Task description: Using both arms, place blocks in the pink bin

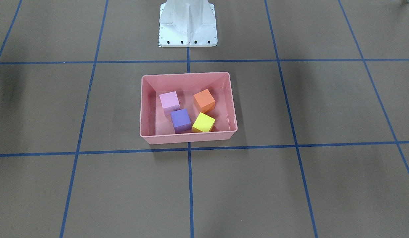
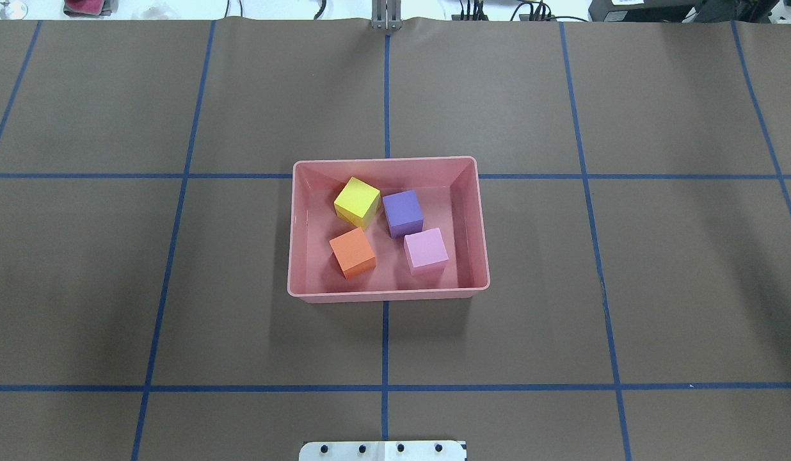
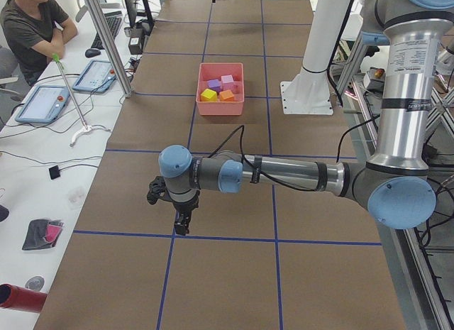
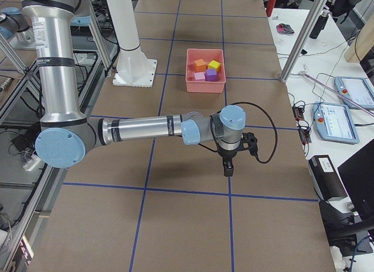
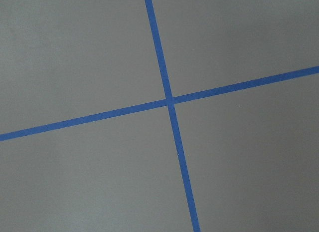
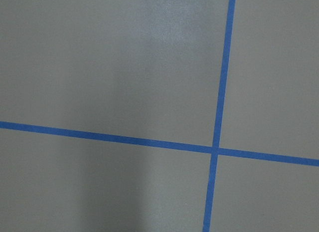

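The pink bin (image 2: 388, 294) sits at the table's middle and holds all the blocks: yellow (image 2: 356, 200), purple (image 2: 402, 212), orange (image 2: 352, 251) and light pink (image 2: 425, 249). The front view shows the same bin (image 1: 188, 137) with the cubes lying apart from the walls. My left gripper (image 3: 183, 225) hangs over bare table near its own end, far from the bin. My right gripper (image 4: 228, 168) hangs over the opposite end. Both show only in the side views, so I cannot tell whether they are open or shut. Both wrist views show only brown table and blue tape.
The white pedestal (image 1: 188, 23) stands behind the bin on the robot's side. A person (image 3: 28, 25) sits at a side bench with tablets (image 3: 42, 103) beyond the table's long edge. An aluminium post (image 4: 301, 44) rises beside the table.
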{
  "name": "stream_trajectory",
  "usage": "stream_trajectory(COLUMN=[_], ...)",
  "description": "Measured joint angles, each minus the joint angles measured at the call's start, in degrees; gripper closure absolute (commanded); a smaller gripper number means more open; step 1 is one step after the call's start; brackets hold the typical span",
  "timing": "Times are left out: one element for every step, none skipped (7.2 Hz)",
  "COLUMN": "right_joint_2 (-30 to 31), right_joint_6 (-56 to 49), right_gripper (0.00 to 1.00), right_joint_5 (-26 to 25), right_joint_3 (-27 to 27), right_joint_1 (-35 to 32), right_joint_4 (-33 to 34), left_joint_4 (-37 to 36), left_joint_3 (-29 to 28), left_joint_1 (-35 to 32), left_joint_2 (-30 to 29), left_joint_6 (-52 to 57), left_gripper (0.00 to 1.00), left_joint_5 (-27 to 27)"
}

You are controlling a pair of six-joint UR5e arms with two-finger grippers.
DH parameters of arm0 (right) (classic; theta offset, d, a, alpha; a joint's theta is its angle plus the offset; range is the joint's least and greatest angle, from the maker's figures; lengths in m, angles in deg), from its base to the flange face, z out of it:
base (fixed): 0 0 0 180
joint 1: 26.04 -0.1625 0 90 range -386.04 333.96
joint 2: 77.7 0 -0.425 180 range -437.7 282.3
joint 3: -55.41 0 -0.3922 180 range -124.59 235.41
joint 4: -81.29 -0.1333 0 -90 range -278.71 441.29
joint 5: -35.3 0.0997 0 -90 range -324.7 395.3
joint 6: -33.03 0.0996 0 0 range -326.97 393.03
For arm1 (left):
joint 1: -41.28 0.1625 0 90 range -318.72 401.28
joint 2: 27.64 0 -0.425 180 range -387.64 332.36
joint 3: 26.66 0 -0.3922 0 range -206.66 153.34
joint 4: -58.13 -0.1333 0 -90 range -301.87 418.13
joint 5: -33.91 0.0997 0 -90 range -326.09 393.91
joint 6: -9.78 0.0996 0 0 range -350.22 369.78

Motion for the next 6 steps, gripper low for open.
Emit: stream_trajectory(right_joint_2=[0.09,0.15,0.17,0.15,0.05,-0.13], right_joint_6=[0.01,0.0,-0.04,-0.04,0.0,0.44], right_gripper=[0.0,0.0,0.0,0.0,0.0,0.0], right_joint_5=[0.89,1.69,2.03,2.16,2.17,2.13], right_joint_3=[0.05,0.06,-0.03,-0.04,-0.03,0.04], right_joint_1=[0.03,0.03,0.03,0.1,0.22,0.5], right_joint_4=[-0.07,-0.15,-0.24,-0.3,-0.27,-0.12], left_joint_4=[-0.17,-0.2,-0.34,-1.43,-4.0,-6.38], left_joint_3=[-0.16,-0.28,-0.42,-0.59,-0.64,-0.61], left_joint_1=[-0.15,-0.34,-0.55,-1.18,-2.3,-3.1], left_joint_2=[-0.05,-0.09,-0.11,-0.33,-1.16,-2.14], left_joint_6=[0.01,0.04,0.02,-0.09,-0.61,-1.77], left_gripper=[0.01,0.01,0.01,0.01,0.01,0.01], left_joint_5=[-0.55,-0.78,-0.92,-1.03,-1.34,-2.09])
